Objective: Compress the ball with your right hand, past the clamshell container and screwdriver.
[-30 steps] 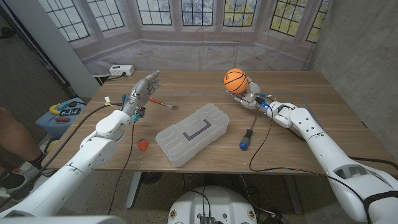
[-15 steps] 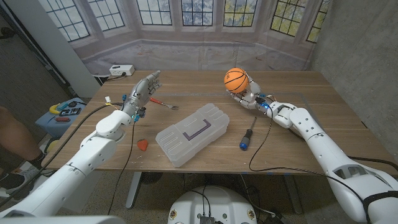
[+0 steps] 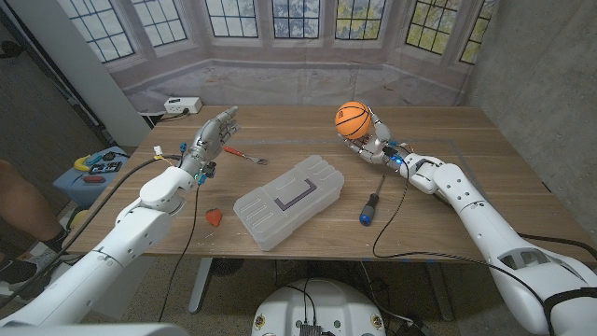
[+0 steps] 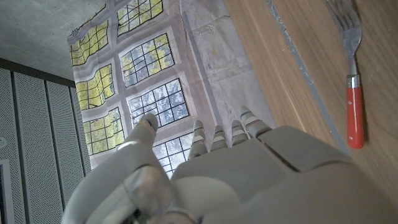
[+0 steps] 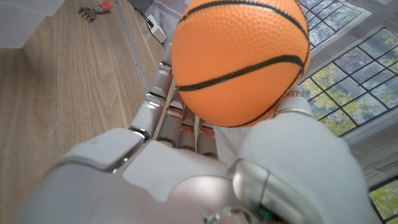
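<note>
An orange ball (image 3: 354, 119) with black basketball lines is gripped in my right hand (image 3: 373, 142), lifted well above the table's far right part; the right wrist view has the ball (image 5: 239, 59) cupped by the fingers (image 5: 163, 93) and thumb. Nearer me lies a clear clamshell container (image 3: 288, 201) at the table's middle, with a blue-handled screwdriver (image 3: 370, 203) to its right. My left hand (image 3: 213, 136) is raised over the left part of the table, fingers apart and holding nothing.
A red-handled fork (image 3: 248, 156) lies just right of my left hand, also seen as the fork (image 4: 352, 74). A small red piece (image 3: 215, 217) sits near the front left. A white power strip (image 3: 182, 105) sits at the back left corner.
The ball and my right hand have stayed almost still. My left hand has barely moved.
</note>
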{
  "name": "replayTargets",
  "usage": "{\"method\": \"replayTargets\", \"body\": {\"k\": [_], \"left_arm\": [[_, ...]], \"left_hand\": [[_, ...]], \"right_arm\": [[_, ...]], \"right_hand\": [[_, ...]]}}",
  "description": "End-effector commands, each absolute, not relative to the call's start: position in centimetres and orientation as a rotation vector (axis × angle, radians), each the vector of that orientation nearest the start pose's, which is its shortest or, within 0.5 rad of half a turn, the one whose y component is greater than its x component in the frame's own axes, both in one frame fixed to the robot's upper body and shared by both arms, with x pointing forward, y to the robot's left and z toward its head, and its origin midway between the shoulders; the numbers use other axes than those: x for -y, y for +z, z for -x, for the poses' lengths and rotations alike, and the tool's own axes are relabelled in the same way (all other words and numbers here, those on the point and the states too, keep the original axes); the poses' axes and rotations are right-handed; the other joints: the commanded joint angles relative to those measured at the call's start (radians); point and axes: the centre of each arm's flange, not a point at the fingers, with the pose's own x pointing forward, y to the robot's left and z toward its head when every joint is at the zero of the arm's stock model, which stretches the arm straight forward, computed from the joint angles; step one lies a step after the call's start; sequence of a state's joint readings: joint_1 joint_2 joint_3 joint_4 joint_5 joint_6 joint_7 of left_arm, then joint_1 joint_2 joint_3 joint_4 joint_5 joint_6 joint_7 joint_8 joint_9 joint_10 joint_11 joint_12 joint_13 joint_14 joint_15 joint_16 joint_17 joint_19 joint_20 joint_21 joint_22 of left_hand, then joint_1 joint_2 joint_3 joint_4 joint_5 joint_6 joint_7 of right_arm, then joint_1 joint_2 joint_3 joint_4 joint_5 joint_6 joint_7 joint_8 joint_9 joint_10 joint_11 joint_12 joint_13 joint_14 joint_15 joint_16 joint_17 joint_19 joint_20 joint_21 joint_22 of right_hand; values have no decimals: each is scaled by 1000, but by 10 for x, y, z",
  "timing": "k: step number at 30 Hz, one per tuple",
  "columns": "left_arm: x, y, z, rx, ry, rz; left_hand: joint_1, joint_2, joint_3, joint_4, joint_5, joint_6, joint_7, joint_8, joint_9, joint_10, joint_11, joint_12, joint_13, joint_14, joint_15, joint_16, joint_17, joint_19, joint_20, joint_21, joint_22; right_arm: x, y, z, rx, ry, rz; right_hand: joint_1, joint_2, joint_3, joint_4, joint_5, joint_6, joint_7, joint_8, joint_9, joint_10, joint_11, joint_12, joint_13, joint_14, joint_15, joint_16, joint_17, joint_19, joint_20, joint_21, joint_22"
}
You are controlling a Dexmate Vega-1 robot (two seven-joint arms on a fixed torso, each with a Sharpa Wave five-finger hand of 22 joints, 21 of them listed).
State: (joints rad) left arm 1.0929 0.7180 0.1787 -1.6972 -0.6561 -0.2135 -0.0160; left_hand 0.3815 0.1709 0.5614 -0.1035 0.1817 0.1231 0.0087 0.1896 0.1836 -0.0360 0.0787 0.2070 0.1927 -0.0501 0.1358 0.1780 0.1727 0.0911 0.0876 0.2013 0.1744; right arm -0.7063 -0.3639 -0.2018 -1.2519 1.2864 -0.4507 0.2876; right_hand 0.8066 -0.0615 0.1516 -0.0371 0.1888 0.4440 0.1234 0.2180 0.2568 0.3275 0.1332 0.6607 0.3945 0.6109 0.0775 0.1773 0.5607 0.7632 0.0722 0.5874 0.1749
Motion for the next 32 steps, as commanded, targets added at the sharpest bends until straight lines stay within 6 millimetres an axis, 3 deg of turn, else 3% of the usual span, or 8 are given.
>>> {"method": "replayTargets", "body": {"k": [1,11,32], "left_arm": [[-329,1,-563,672,-230,-83],[-327,0,-565,671,-233,-77],[-317,-4,-567,661,-245,-82]], "left_hand": [[-6,1,4,-3,9,3,1,-3,3,-1,6,5,3,1,7,3,1,-3,9,1,5],[-7,0,4,-3,9,2,0,-3,3,-1,6,5,3,1,7,3,1,-4,9,1,5],[-8,-1,4,-4,9,2,-2,-2,3,-2,5,4,3,0,7,2,1,-4,8,1,5]], "right_arm": [[227,-5,-671,137,740,-767],[229,-6,-672,149,755,-771],[233,-10,-674,151,761,-788]], "right_hand": [[-5,-4,1,-5,5,-8,-1,-3,1,-17,0,-14,-4,-10,8,3,-7,-3,13,-10,2],[-1,0,5,-17,6,-47,0,-14,-5,-82,-14,-74,-31,-49,19,5,-39,-18,31,-30,2],[-6,6,7,-19,5,-75,3,-19,-12,-92,-15,-102,-50,-70,24,7,-57,-30,42,-44,2]]}}
